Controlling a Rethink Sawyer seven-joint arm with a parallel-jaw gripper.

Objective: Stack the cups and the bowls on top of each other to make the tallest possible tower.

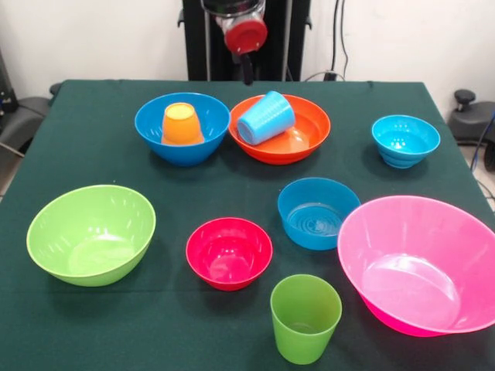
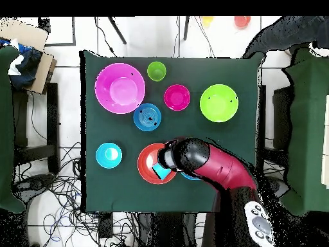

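Note:
My gripper hangs above the table, close to the gap between two bowls; its state is unclear. An orange cup stands upside down inside the large blue bowl. A light blue cup lies on its side in the wide orange bowl. A green cup stands upright at the near edge. Spread over the cloth are the lime green bowl, the small red bowl, the medium blue bowl, the pink bowl and the turquoise bowl.
From above, the red arm covers most of the large blue bowl and the edge of the orange bowl. The dark green tablecloth ends in edges on all sides. Cables and chairs surround the table.

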